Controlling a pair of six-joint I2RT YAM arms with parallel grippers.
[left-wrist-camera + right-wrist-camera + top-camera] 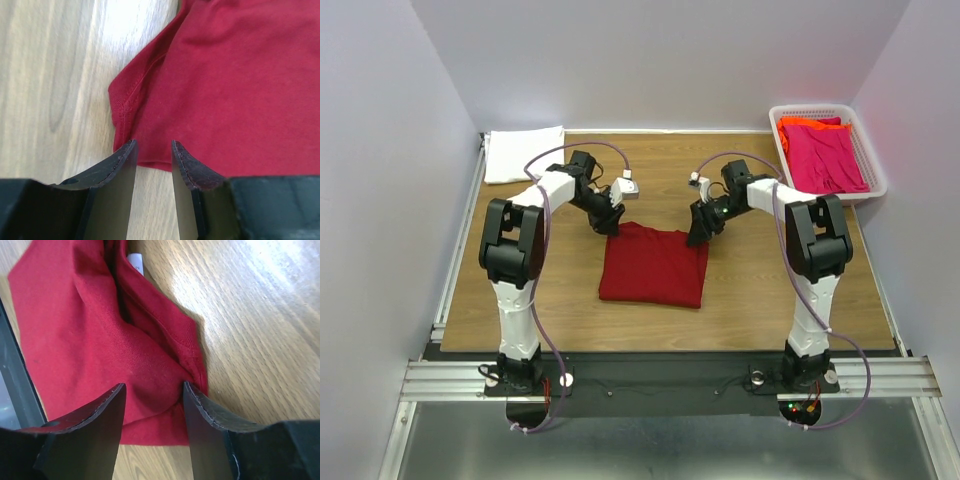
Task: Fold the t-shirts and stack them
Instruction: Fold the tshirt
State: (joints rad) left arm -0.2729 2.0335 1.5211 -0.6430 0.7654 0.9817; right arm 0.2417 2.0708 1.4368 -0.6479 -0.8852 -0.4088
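Observation:
A dark red t-shirt (650,265) lies folded into a rectangle at the middle of the table. My left gripper (613,222) is at its far left corner. In the left wrist view the left gripper (153,145) is open, its tips straddling the hem of the red t-shirt (225,90), with wood showing between the fingers. My right gripper (698,235) is at the far right corner. In the right wrist view the right gripper (154,387) stands open with a bulge of the red t-shirt (75,325) bunched between its fingers.
A folded white t-shirt (523,153) lies at the back left corner. At the back right, a white lattice basket (825,108) holds a bright pink t-shirt (825,155) and an orange one (800,125). A white label (135,262) shows inside the red shirt's folds.

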